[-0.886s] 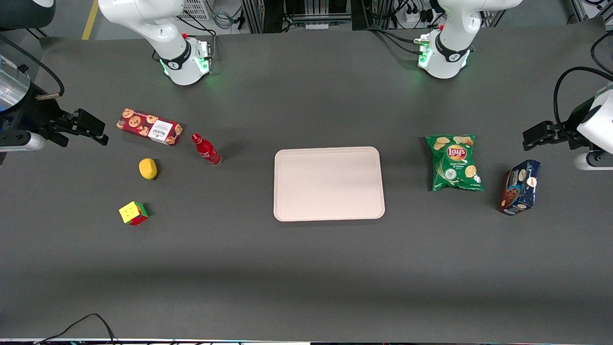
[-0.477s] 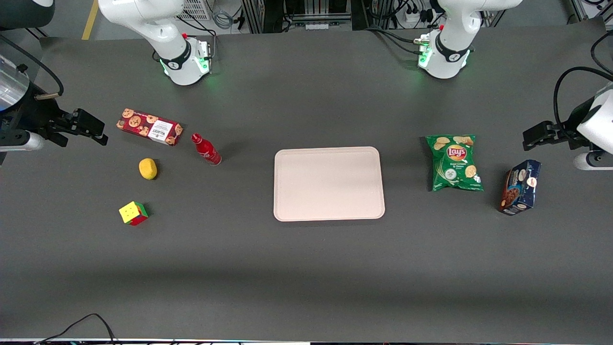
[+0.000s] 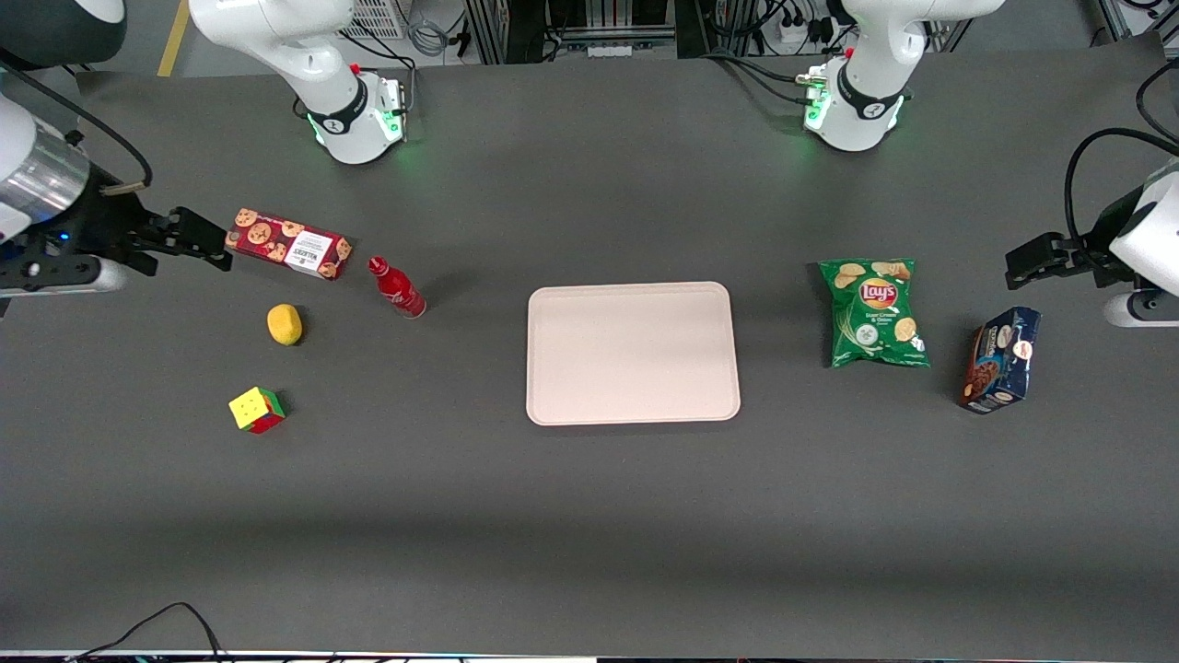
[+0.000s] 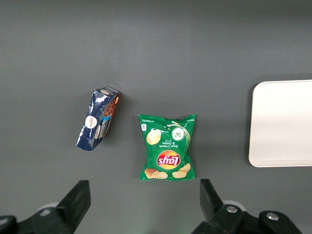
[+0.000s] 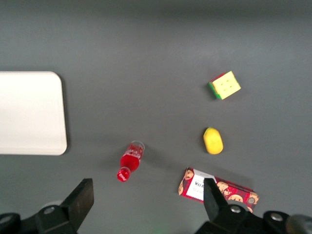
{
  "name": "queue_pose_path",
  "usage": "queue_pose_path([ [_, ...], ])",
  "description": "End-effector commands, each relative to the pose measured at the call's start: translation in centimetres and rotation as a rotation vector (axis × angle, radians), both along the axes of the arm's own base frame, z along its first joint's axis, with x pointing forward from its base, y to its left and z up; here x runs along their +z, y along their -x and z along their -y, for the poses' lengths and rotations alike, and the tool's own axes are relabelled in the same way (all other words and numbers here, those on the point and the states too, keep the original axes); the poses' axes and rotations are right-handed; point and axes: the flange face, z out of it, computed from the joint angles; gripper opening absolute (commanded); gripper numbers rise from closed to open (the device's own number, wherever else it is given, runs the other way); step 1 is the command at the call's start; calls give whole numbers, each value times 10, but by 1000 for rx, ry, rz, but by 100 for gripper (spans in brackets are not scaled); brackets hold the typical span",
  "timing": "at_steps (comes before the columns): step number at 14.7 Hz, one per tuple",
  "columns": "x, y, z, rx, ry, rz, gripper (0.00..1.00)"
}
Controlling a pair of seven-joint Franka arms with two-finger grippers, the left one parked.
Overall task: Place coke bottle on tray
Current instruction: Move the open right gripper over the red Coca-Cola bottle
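End effector released, fingers spread — hovering high at the working arm's end of the surface, over one end of the cookie box. Coke bottle lies on its side on the surface at about 4 o'clock from the box, untouched. Tray lies flat at 3 o'clock from the bottle — well apart.

Colours on the dark grey table

The slim coke bottle is all red with white script; the flat tray is pale pinkish-beige. The black gripper hangs just beside the red cookie-printed box. The chip bag is green, the lemon-shaped object yellow.
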Motion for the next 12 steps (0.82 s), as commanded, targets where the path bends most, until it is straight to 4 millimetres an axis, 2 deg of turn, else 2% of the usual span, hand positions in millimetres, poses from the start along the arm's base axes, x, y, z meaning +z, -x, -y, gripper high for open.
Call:
queue_pose_path([
  [1, -29, 24, -21, 39, -27, -38, 100],
  [4, -69, 60, -51, 54, -35, -2, 100],
  [7, -112, 82, -83, 54, -8, -6, 100],
  [12, -178, 103, -95, 78, 8, 9, 100],
])
